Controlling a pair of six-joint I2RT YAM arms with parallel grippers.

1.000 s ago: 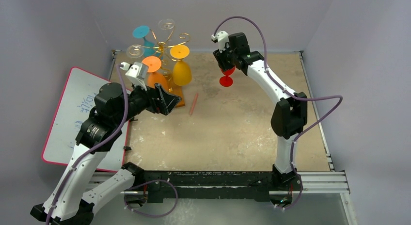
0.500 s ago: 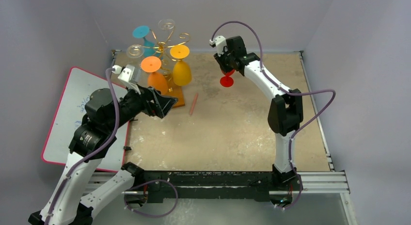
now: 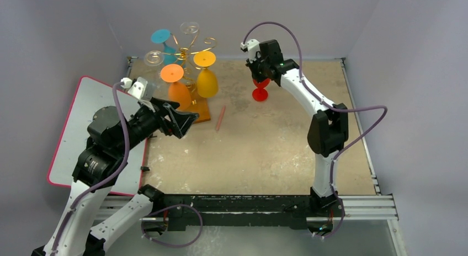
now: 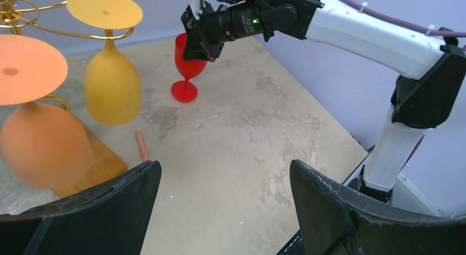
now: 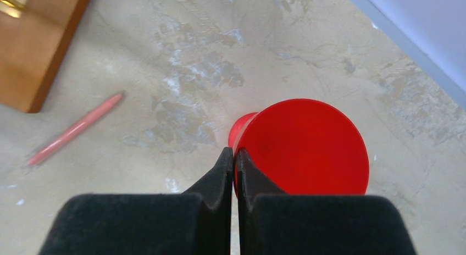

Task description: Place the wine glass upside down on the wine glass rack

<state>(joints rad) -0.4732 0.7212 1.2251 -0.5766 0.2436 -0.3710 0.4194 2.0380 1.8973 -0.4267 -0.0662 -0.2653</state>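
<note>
Now, left gripper [image 3: 186,123]: jaws wide apart, holding nothing, just in front of the wine glass rack [image 3: 203,111].
wine glass rack: orange glass [image 3: 179,93] and yellow glass [image 3: 207,82] hang upside down on it.
pink stick [image 3: 221,118]: flat on table [image 3: 265,151], just right of the rack.
wine glass [image 3: 260,94]: red, upright on table, well right of the rack.
right gripper [image 5: 235,151]: pinched closed on the wine glass rim.

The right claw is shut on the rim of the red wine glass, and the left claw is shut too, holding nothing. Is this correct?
Not quite. The left claw is open, its fingers wide apart, as the left wrist view shows. The rest stands: it holds nothing, and the right claw is shut on the rim of the red wine glass.
</note>
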